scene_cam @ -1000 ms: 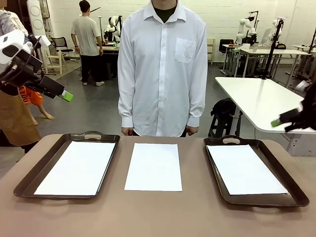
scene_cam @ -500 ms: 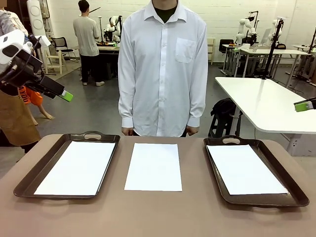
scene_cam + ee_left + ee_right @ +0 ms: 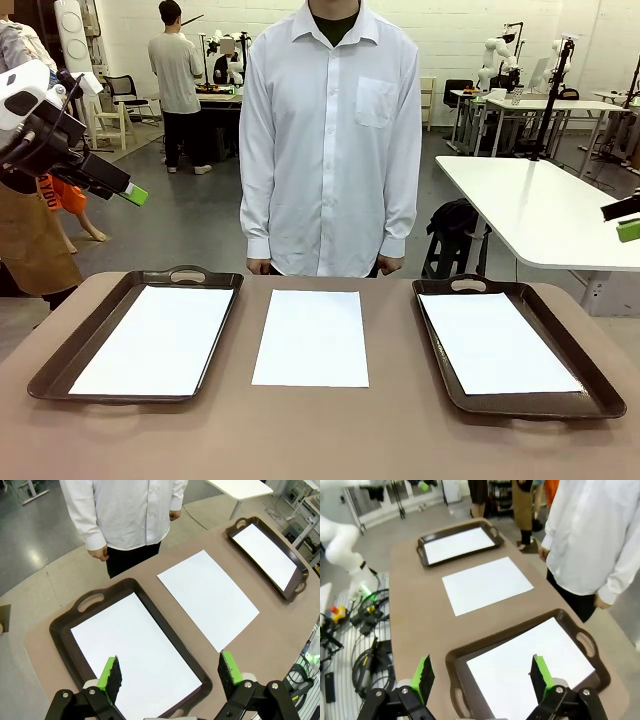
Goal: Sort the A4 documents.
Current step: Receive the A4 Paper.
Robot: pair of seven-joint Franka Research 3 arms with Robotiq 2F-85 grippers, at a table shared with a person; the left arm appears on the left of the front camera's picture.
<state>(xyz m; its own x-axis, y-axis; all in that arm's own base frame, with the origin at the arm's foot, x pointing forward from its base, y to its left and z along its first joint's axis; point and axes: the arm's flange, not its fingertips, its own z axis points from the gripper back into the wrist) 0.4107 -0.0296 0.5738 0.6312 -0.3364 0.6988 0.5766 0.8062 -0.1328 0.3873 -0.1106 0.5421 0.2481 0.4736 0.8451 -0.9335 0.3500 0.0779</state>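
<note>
Both claws, left and right, hang wide and empty while the middle sheet lies between trays, seemingly awaiting sorting

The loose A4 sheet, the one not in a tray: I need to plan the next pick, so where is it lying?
In the front view the loose sheet lies flat on the bare table, midway between the left tray and the right tray, just in front of the person.

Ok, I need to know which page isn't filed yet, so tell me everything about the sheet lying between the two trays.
The middle sheet is plain white, blank paper, thin and flat, with no visible curl. It lies straight on the brown table, short side toward the person, between the left tray and right tray, touching neither. Nothing rests on it.
</note>
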